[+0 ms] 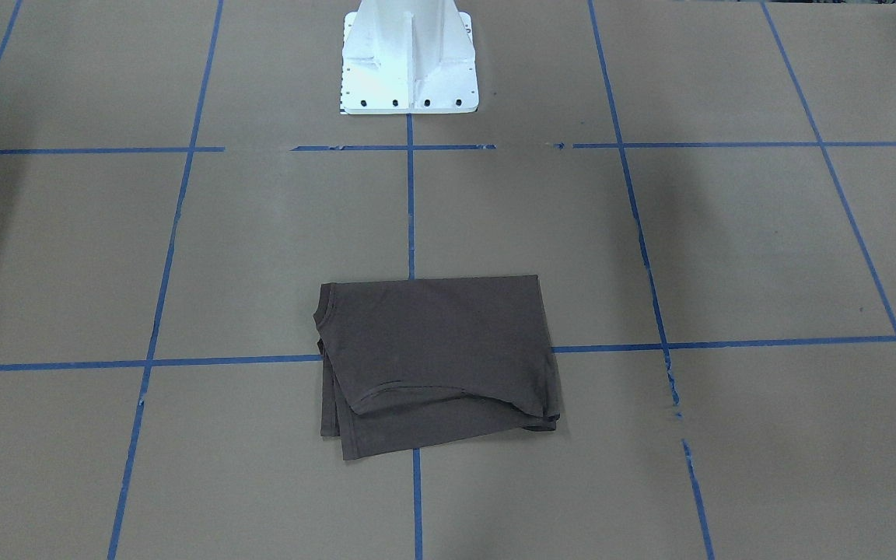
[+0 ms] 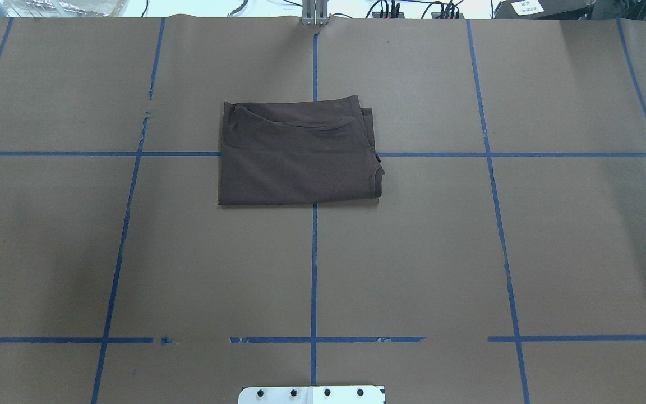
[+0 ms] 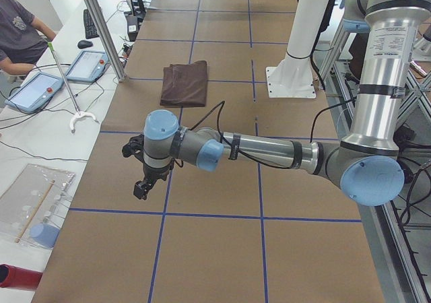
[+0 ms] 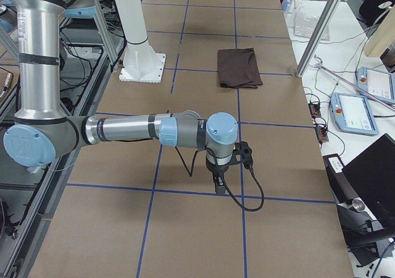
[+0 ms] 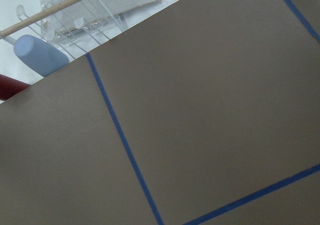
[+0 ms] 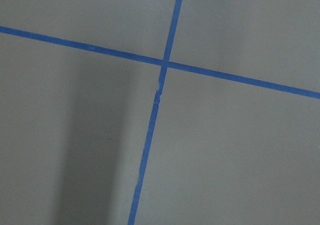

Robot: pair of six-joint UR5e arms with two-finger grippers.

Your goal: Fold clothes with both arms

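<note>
1. Brown paper covers the table [image 2: 48, 252], and blue tape lines [image 2: 313, 269] divide it into a grid of large rectangles.
2. A white pedestal base [image 1: 409, 70] is bolted to the table at the robot's edge, on the centre tape line.
3. The T-shirt [image 2: 298, 163] lies flat on the table, folded into a compact rectangle.
   - It straddles the crossing of the centre line and a cross line, on the far side of the table from the pedestal base.
   - Stacked layers show along its far edge, and a curved hem sits at the corner on the robot's right.
4. The left arm [image 3: 269, 151] reaches out over the table end on the robot's left. The left gripper [image 3: 143, 185] points down over bare paper, well apart from the T-shirt.
   - It appears in the side view only, and its jaws are wide open. It is nowhere near the T-shirt.
5. The right arm [image 4: 129, 130] reaches out over the opposite table end. The right gripper [image 4: 220, 182] points down near a tape crossing, also well apart from the T-shirt.
   - It too appears in a side view only, and its jaws are wide open.
6. Both wrist views show only paper and tape below; the left one also catches a light blue cylinder [image 5: 39, 55] beyond the table edge.
7. A seated person [image 3: 17, 27] is at a side bench with two tablet-like pendants [image 3: 34, 91].
</note>
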